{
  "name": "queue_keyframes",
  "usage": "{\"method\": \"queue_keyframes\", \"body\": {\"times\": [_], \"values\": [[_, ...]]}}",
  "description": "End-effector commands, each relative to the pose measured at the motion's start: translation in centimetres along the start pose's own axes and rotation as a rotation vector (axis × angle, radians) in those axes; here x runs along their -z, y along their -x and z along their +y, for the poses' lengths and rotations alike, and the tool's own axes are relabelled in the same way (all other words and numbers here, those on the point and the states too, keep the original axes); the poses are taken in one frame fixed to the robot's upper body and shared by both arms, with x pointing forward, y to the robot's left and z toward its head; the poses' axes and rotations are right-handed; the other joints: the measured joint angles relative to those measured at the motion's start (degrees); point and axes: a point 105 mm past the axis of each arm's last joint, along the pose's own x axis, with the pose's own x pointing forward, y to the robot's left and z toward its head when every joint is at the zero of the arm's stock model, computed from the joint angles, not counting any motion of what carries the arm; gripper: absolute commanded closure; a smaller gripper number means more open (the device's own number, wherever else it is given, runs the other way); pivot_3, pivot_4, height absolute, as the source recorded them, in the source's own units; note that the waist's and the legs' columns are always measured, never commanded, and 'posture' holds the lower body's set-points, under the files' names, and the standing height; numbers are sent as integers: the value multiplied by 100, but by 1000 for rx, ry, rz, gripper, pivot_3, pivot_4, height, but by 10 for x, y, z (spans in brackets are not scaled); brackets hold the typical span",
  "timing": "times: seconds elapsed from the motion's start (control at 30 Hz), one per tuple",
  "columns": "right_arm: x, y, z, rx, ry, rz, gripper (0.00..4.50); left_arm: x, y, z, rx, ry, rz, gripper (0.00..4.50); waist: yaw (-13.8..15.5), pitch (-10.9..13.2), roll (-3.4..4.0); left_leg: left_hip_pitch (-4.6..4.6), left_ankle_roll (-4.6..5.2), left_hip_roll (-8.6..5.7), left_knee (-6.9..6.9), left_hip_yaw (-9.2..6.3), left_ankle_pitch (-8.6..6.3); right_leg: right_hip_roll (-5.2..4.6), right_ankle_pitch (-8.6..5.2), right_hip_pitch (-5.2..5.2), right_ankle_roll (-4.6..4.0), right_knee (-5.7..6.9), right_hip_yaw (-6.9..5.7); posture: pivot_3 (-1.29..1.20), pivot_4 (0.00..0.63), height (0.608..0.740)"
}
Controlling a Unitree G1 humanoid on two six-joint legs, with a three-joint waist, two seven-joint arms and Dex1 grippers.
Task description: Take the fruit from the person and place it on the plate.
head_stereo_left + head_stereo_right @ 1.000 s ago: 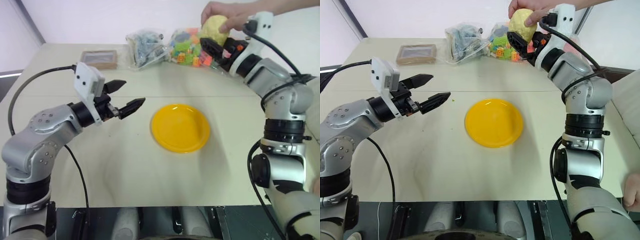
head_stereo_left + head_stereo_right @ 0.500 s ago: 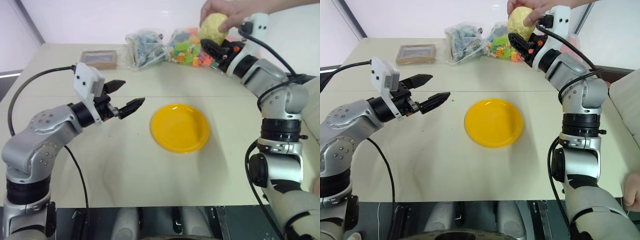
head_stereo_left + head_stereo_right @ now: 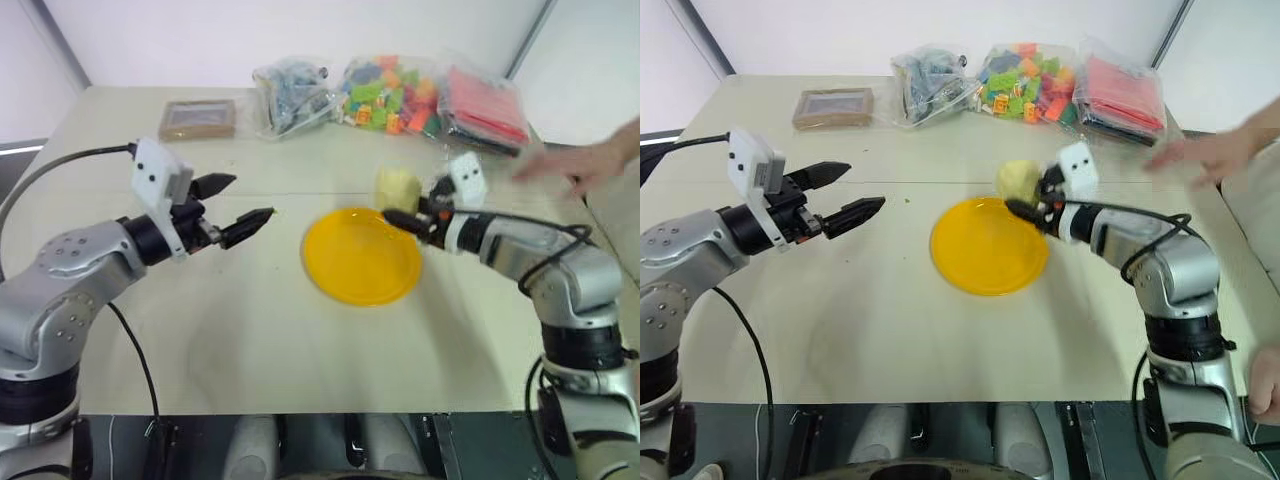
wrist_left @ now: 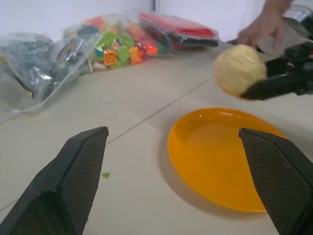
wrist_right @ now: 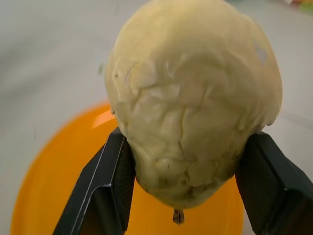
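From the head camera, the right gripper [image 3: 400, 208] holds the fruit [image 3: 396, 186] clamped between its fingers over the far right rim of the plate [image 3: 361, 256] on the table [image 3: 250, 330], while the person's hand [image 3: 570, 167] hangs apart to the right. The left gripper [image 3: 232, 207] hovers left of the plate, fingers spread and empty; its wrist camera shows the fruit above the plate, and the right wrist camera shows both fingers [image 5: 110, 181] pressed against the fruit's sides

My arms are silver-grey rounded shells with black joint bands and trailing black cables, each wrist carrying a white camera block behind two black, cross-hatched tapered fingers [image 4: 78, 176].
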Motion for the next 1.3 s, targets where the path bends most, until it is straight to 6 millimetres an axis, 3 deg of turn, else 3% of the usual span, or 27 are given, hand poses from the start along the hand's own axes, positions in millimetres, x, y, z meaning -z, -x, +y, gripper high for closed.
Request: {"method": "queue_keyframes", "body": {"times": [0.03,0.3,0.43,0.47,0.53,0.6,0.77,1.0,1.13,1.3], "values": [[0,1,11,-6,136,2,2267,-11,1,-1,7,-36,-32,0,0,0,0,0,0,0,0,0,0,1,0,0,0,0,0,0,150,731],[19,-15,22,-9,177,36,2267,-6,0,-6,38,-31,-10,0,7,0,-1,-1,0,0,1,0,0,2,0,0,0,-1,0,0,150,731],[19,-17,26,-25,188,34,357,-6,-1,-6,40,-30,-10,0,14,0,-1,-1,0,0,2,0,0,1,0,0,0,-1,0,0,150,731],[17,-17,26,-33,179,31,41,-6,-1,-6,40,-31,-11,0,14,0,-1,-1,0,0,2,0,0,1,0,0,0,-1,0,0,150,731],[13,-13,26,-48,177,15,41,-6,-1,-7,43,-29,-13,0,14,0,-1,-1,0,0,2,0,0,1,0,0,0,-1,0,0,150,731],[6,-5,23,-72,195,-5,41,-6,-1,-8,47,-29,-13,0,14,0,-1,-1,0,0,2,0,0,1,0,0,0,-1,0,0,150,731],[-26,46,11,-198,262,-104,41,-6,2,-11,64,-32,-5,0,42,1,-1,-2,0,-4,3,0,0,-3,0,3,0,-6,-1,0,150,731],[-79,111,-27,-171,124,-309,41,-6,5,-10,76,-43,5,0,10,0,-3,4,0,0,2,-1,0,1,0,9,0,-7,-1,0,150,731],[-91,133,-40,-156,53,-386,41,-4,4,-11,92,-29,2,0,18,0,-3,4,0,0,2,-2,0,3,0,9,-1,-7,-1,0,150,731],[-105,144,-43,-188,-78,-525,41,-2,3,-11,98,-17,2,0,18,0,-3,3,1,-1,3,1,0,0,0,10,0,-7,0,0,150,731]]}}
